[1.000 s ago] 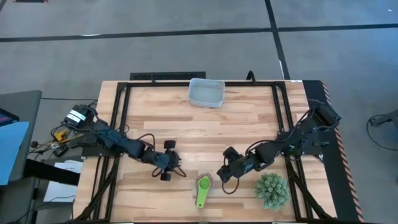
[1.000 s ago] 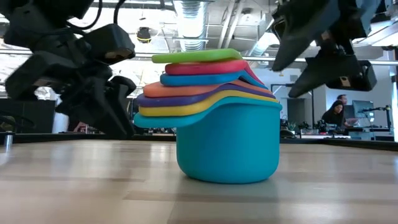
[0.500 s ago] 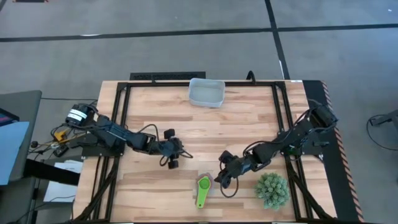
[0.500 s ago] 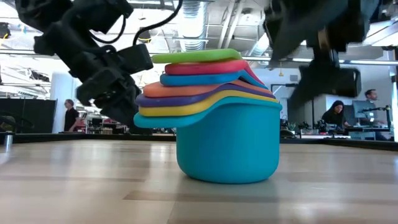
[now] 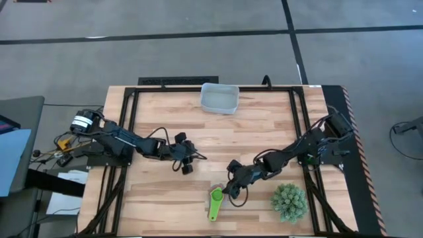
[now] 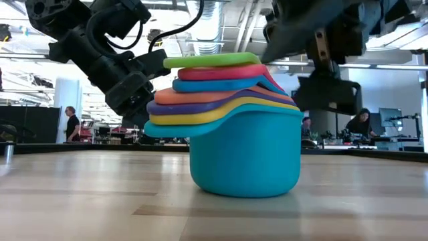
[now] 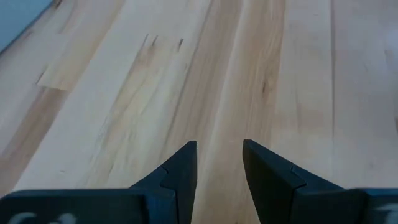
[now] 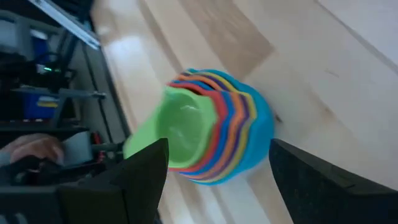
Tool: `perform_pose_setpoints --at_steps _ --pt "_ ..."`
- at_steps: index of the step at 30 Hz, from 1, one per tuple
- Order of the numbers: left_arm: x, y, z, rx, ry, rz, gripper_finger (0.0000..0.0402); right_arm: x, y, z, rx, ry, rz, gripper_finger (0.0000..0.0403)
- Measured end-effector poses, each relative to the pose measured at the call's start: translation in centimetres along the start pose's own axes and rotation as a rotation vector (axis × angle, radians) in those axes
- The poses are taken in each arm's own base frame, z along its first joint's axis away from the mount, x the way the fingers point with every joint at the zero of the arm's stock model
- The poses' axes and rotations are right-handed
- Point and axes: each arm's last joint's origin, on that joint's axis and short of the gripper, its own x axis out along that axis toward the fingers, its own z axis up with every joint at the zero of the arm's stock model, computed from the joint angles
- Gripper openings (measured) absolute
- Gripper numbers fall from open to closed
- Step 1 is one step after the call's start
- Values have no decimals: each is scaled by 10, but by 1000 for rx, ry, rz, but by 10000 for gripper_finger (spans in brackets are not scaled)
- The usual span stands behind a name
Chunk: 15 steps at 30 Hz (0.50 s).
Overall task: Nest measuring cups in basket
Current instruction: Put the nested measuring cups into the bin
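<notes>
The measuring cups (image 5: 215,200) sit nested in one stack on the wooden table (image 5: 264,132), close to the near edge and a little right of its middle. The teal cup (image 6: 245,158) is the outer one and stands upright on the wood; inside it, from the low view, the handles fan upward in yellow, purple, orange, blue and red, with the green cup (image 8: 180,130) innermost and on top. From above, the green handle runs from the stack toward the near edge, tilted slightly to the left, so the stack's long axis lies roughly front to back.

The basket (image 5: 219,98) stands well apart from the stack, at the middle of the far edge, and nothing is visible inside it.

The right gripper (image 5: 234,187) hangs just beside the stack, on its far right side, fingers (image 8: 137,180) spread wide with the cups showing between them, not touching. The left gripper (image 5: 187,158) hovers over bare wood left of centre, well apart from the stack, its fingers (image 7: 180,171) a narrow gap apart and holding nothing.

A spiky green plant (image 5: 289,201) sits near the near right corner.
</notes>
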Motion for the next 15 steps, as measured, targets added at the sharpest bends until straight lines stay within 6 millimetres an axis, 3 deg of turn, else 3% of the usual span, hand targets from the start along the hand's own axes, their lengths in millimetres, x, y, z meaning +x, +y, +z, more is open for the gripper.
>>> perform_pose_setpoints --at_steps 12,15 --pt "1 2 1 -11 -2 5 118 0 -1 1 -6 -52 -20 302" --pt "1 2 1 -12 -1 3 118 11 -5 -1 -5 -49 -30 302"
